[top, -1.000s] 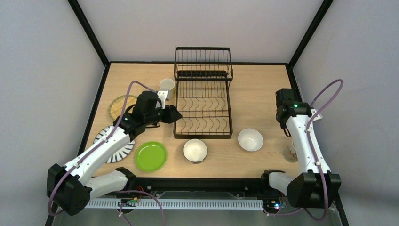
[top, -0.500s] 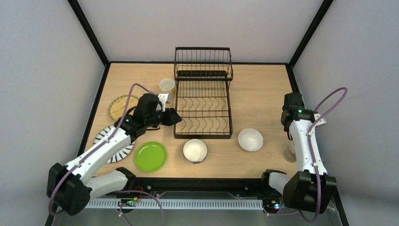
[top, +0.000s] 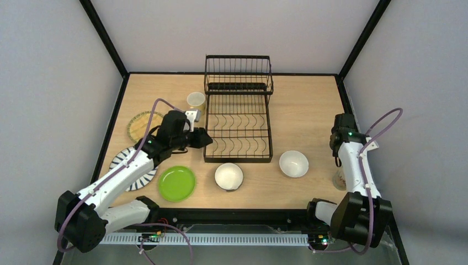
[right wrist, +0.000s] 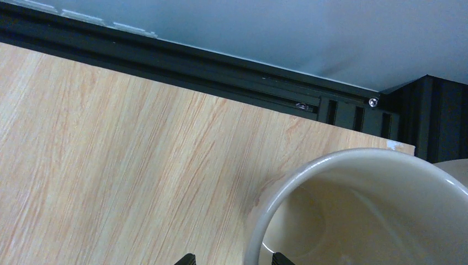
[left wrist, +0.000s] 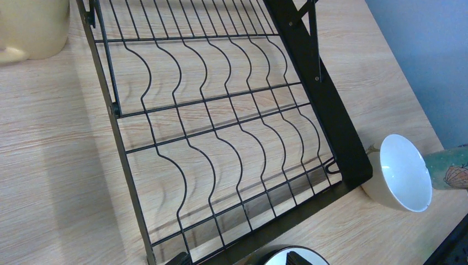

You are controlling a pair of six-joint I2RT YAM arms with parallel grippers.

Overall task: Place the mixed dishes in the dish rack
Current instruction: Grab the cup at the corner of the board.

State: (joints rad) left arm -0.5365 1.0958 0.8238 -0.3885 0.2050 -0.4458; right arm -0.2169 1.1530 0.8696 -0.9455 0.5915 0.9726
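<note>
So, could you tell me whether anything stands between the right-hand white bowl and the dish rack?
Nothing visible does. The bowl sits close beside the near right corner of the dish rack, with only bare table between them.

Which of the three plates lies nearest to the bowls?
The plain green plate: it sits just left of a bowl. The striped plate and the woven tan plate lie farther left.

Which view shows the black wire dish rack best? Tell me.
Top external: the black wire dish rack appears whole, slotted base and upright basket. Left wrist shows only part of its base; right wrist shows none of it.
</note>
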